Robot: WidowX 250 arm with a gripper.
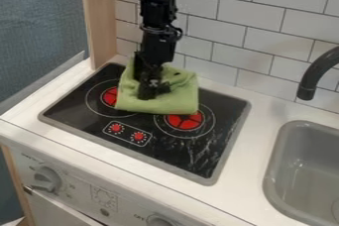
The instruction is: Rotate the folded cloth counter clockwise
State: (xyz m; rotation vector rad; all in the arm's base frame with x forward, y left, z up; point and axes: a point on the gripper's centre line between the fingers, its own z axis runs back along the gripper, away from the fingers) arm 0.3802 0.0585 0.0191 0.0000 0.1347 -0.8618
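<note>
The gripper [152,91] hangs from the top edge and points down onto the folded cloth, touching or nearly touching its upper middle. Whether its fingers hold fabric cannot be made out. The light green folded cloth [179,102] lies across the back middle of the black stovetop, over parts of both red burners. Its front edge runs roughly level across the view, and its back left part rises behind the gripper. The arm hides some of the cloth's middle.
The stovetop [179,155] has two red knob prints [127,133] at its front. A grey sink [308,170] and a black faucet [314,74] are at the right. A tiled wall [245,17] stands behind, and a wooden post [99,17] rises at the back left.
</note>
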